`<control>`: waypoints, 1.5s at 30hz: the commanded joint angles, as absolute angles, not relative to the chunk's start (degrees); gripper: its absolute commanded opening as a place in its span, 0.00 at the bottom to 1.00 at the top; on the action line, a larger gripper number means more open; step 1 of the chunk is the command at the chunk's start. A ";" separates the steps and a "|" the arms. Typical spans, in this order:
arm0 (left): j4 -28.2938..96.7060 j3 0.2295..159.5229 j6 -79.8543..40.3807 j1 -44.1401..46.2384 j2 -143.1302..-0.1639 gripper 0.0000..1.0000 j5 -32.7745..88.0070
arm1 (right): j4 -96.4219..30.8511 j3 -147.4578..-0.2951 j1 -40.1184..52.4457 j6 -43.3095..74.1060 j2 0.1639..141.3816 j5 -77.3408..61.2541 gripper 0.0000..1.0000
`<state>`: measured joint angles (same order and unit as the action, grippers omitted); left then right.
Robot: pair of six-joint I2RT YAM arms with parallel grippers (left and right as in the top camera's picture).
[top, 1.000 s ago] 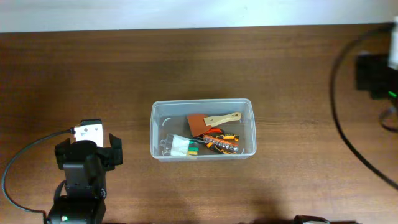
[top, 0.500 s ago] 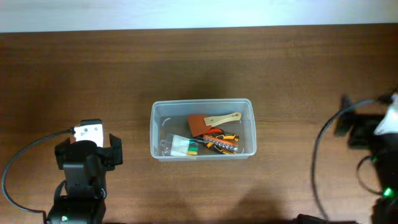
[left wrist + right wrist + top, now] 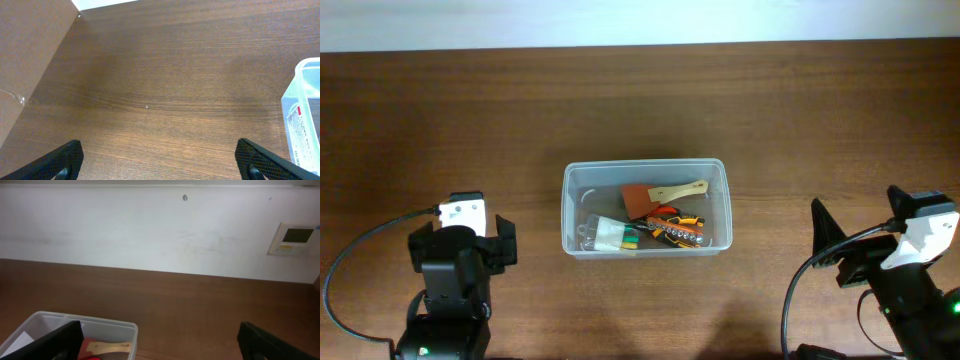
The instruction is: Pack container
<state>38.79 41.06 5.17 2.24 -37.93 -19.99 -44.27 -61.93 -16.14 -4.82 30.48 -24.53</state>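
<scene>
The container (image 3: 566, 208) sits mid-table (image 3: 470, 110). It is thin clear plastic, so probably light, slick and flexible, and the rim of a short wall seems the surest hold. A wooden-handled brush (image 3: 680, 189), orange-handled pliers (image 3: 678, 231) and a small bag (image 3: 608, 235) lie inside and may slide. Nothing blocks it. The left gripper (image 3: 159, 147) and right gripper (image 3: 160, 332) are spread wide, empty and well apart from it.

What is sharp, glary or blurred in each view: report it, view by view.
Overhead: even light, sharp, no hard shadows; the clear rectangular plastic container shows only faint sheen on its rim. Left wrist: grain of the brown wooden table crisp, the container's edge washed pale. Right wrist: white wall bright, its own black fingers dark and nearly featureless.
</scene>
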 commanded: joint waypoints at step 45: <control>38.70 42.19 6.09 2.48 -37.93 0.99 -20.38 | 8.60 -7.03 -0.69 -10.50 0.19 -6.81 0.99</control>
